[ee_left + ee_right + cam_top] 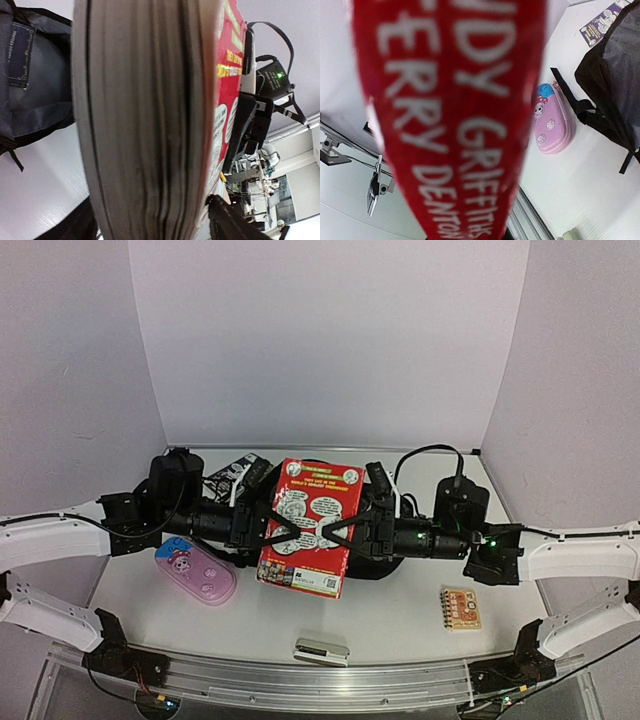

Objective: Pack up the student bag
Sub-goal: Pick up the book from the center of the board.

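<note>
Bag [45, 100]: I see it mid-table, beneath the book [310, 525].
Left gripper [268, 530]: straddles the book's page edge; I cannot tell if it grips.
Right gripper [340, 530]: pinching the book's opposite edge.

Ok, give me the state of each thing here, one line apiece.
Large black fabric backpack, lying on the table, opening unseen.
Red paperback book, held up over the backpack, back cover up.
Pink oval pencil case, flat, shut.
Small orange spiral notepad, flat, closed.
Small white block, lying near the front edge.
Left gripper, closed on the book's page edge.
Right gripper, at the book's spine, grip hidden.
</note>
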Robot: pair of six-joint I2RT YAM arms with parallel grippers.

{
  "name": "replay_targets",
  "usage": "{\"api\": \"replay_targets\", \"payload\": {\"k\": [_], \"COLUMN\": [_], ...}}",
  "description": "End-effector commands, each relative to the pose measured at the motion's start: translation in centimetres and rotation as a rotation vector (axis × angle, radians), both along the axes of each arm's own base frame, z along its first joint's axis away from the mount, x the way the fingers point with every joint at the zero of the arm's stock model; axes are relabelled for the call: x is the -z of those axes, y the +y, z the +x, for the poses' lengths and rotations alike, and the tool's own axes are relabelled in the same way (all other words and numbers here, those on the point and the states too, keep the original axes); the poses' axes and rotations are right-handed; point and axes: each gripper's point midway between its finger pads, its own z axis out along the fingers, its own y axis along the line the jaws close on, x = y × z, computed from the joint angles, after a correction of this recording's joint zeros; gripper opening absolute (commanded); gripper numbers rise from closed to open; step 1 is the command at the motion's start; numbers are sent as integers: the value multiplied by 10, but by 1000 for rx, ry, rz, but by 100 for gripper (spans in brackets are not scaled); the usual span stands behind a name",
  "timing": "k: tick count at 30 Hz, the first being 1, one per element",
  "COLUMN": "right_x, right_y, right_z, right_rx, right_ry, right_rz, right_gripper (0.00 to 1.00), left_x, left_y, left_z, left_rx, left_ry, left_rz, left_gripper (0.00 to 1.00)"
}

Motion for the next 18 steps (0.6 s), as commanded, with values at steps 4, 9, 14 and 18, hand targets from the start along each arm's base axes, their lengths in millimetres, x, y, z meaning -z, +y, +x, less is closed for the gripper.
{"api": "replay_targets", "payload": {"k": [4, 9, 14, 18], "right_x": [-37, -35, -38, -42], "right_y": [-2, -3, 9, 21], "right_z": [0, 5, 1, 0], "right_rx": [4, 30, -28, -67], "right_ry": [-78, -76, -82, -90], "right_rz": [117, 112, 110, 113], "right_gripper": [0, 11, 26, 31], "left_x": [-50, -51, -55, -62], "left_y": [-8, -2, -6, -14], "left_z": [-10, -9, -11, -12], "left_rx": [89, 58, 83, 125], "left_ry": [-75, -81, -77, -83], "left_rz": [-176, -194, -222, -248], "left_gripper": [40, 8, 0, 0]}}
